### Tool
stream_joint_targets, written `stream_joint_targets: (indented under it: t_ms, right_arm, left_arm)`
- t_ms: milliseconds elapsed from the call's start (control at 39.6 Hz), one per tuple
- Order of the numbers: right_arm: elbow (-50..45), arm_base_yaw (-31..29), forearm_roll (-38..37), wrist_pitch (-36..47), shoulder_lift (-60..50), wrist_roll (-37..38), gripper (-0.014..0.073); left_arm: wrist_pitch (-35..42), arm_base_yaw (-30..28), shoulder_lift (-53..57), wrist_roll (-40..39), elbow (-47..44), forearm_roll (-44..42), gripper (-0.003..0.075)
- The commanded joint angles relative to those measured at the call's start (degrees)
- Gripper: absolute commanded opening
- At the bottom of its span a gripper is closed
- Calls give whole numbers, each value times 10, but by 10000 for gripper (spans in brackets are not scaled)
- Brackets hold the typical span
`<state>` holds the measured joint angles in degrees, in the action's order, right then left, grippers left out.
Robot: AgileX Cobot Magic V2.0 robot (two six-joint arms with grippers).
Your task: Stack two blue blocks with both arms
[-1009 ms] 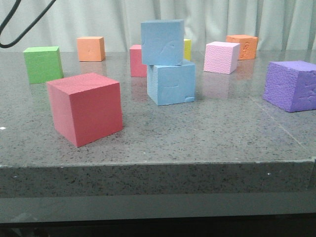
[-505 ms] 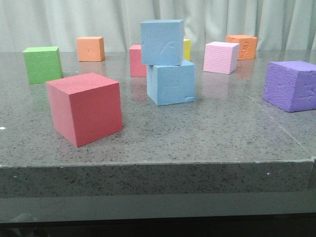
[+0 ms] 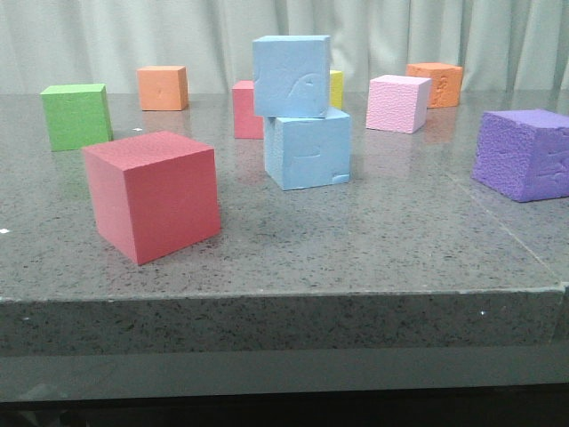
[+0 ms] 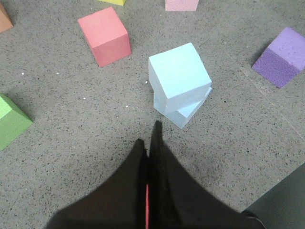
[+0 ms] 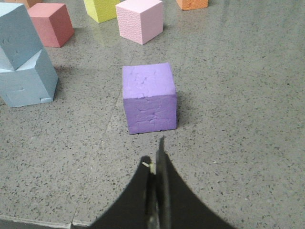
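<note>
Front view: upper blue block overhangs lower blue block leftward.

Left pincer closed; right pincer closed.

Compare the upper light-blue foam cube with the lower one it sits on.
The upper light-blue foam cube rests on another cube; the lower light-blue foam cube rests on the grey speckled table. The upper one is twisted and shifted to the left against the lower one, so their edges do not line up. The upper shows a curved dent on its front face, the lower straighter scuff lines. Both share the same sky-blue colour and similar size.
</note>
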<state>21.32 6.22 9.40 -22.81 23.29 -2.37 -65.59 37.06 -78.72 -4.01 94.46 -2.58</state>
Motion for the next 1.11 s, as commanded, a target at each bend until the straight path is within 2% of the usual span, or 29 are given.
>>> stream_joint_targets:
  t_ms: [0, 277, 454, 530, 732, 1085]
  right_arm:
    - [16, -4, 3, 44, 1, -5, -67]
    - [16, -4, 3, 44, 1, -5, -67]
    - [16, -4, 3, 44, 1, -5, -67]
    - [16, -4, 3, 44, 1, -5, -67]
    - [16, -4, 3, 44, 1, -5, -67]
    - [16, -4, 3, 44, 1, -5, -67]
  left_arm:
    - [104, 4, 91, 0, -68, 3, -20]
    - [276, 4, 287, 0, -303, 8, -20]
    - [351, 4, 399, 0, -416, 21, -20]
    - [359, 4, 438, 0, -450, 21, -20]
    - [349, 4, 493, 0, -490, 21, -20]
    - [349, 4, 492, 0, -491, 19, -20]
